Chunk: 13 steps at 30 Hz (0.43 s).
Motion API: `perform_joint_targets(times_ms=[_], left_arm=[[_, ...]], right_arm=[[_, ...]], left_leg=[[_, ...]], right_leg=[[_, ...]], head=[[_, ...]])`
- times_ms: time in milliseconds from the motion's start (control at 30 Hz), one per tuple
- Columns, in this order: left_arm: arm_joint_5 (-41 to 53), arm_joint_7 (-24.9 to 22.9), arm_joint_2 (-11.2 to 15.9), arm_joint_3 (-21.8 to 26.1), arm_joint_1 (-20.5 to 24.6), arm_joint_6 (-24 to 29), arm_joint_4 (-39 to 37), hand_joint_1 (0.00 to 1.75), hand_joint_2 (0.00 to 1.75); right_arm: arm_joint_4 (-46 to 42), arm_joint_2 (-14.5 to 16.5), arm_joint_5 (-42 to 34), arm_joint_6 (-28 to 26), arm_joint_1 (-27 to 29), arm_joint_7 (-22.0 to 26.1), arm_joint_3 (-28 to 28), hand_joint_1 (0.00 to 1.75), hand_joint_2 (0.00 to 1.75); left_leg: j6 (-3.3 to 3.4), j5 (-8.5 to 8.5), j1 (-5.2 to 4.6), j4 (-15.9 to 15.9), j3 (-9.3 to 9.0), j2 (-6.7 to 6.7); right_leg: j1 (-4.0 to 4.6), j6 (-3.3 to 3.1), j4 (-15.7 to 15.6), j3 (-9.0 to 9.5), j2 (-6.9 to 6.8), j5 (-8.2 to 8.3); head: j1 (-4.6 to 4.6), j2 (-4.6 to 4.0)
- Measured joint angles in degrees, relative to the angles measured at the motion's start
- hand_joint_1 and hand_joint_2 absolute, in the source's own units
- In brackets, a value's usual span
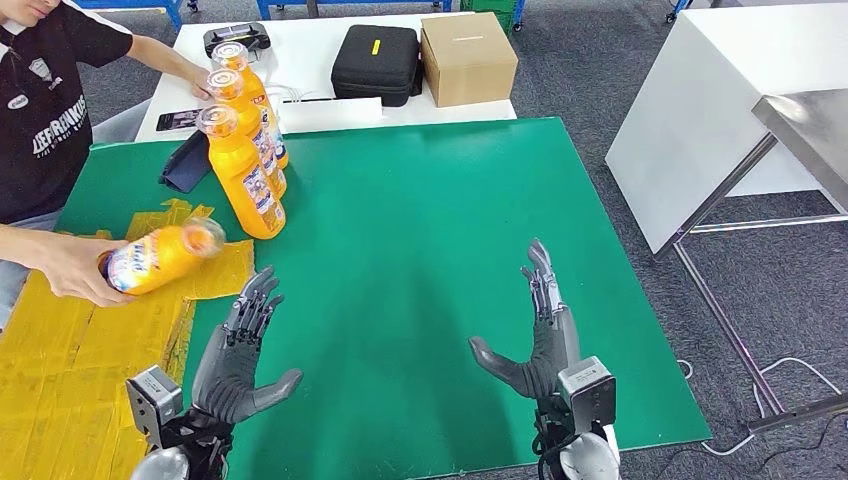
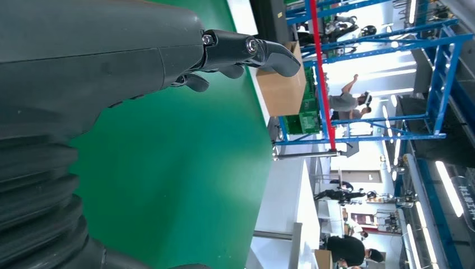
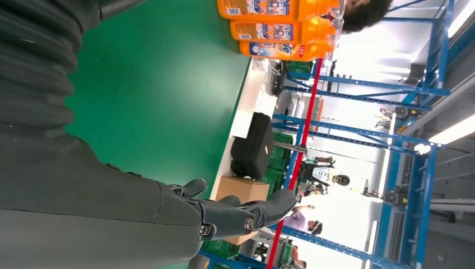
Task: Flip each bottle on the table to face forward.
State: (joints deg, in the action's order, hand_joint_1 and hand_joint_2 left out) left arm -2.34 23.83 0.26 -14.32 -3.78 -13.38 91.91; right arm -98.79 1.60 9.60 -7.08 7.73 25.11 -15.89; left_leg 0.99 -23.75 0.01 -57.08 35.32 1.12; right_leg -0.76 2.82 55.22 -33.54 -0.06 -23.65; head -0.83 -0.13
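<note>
Nearest the robot, the left hand [image 1: 243,355] and right hand [image 1: 540,335] hover high over the green bench [image 1: 420,230], palms turned inward, fingers spread wide, holding and touching nothing; judged a ready posture awaiting work. Beyond the left hand, a person's hand [image 1: 75,265] grips an orange bottle [image 1: 160,257] tilted on its side over the yellow tape patch [image 1: 70,350], apparently being set down for flipping. Farther back, three upright bottles [image 1: 243,150] stand in a touching row, well apart from both hands.
</note>
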Motion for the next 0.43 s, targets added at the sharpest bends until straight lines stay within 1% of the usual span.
perform_joint_targets(times_ms=[267, 433], left_arm=[[0.2, -0.8, 0.0, -0.1, -0.1, 0.3, 0.0, 0.0, 1.75], [1.9, -1.0, 0.0, -0.2, -0.1, 1.9, 0.0, 0.0, 1.75]], right_arm=[[0.0, 0.0, 0.0, -0.7, 0.2, 0.0, 0.0, 0.0, 0.0], [0.0, 0.0, 0.0, -0.7, 0.2, 0.0, 0.0, 0.0, 0.0]], left_leg=[[0.0, -0.01, -0.01, 0.0, 0.01, 0.0], [0.0, -0.01, 0.0, 0.0, 0.0, 0.0]], right_leg=[[-0.01, 0.0, 0.0, 0.0, 0.0, 0.0], [0.0, 0.0, 0.0, 0.0, 0.0, 0.0]], head=[[0.0, 0.0], [0.0, 0.0]])
